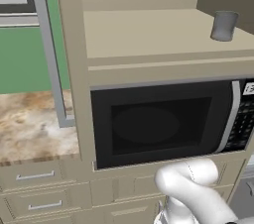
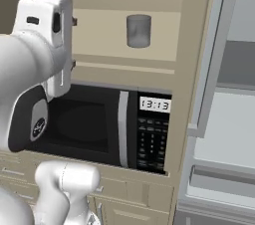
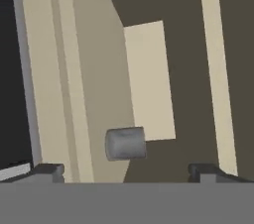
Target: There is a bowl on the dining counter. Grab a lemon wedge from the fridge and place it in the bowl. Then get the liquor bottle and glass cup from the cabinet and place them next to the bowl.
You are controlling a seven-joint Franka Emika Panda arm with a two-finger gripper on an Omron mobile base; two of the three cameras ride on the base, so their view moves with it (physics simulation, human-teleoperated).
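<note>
A grey glass cup stands upright on the open cabinet's shelf, above the microwave. In the right base view the glass cup sits right of my raised hand, a short gap away from my gripper. In the hand view, rolled sideways, the glass cup lies just ahead of my gripper, centred between its fingertips, which stand wide apart with nothing between them. The bowl, lemon wedge and liquor bottle are out of view.
A black microwave with a lit clock fills the niche under the shelf. The cabinet's grey-framed door hangs open at the side. A marble counter and beige drawers lie lower left.
</note>
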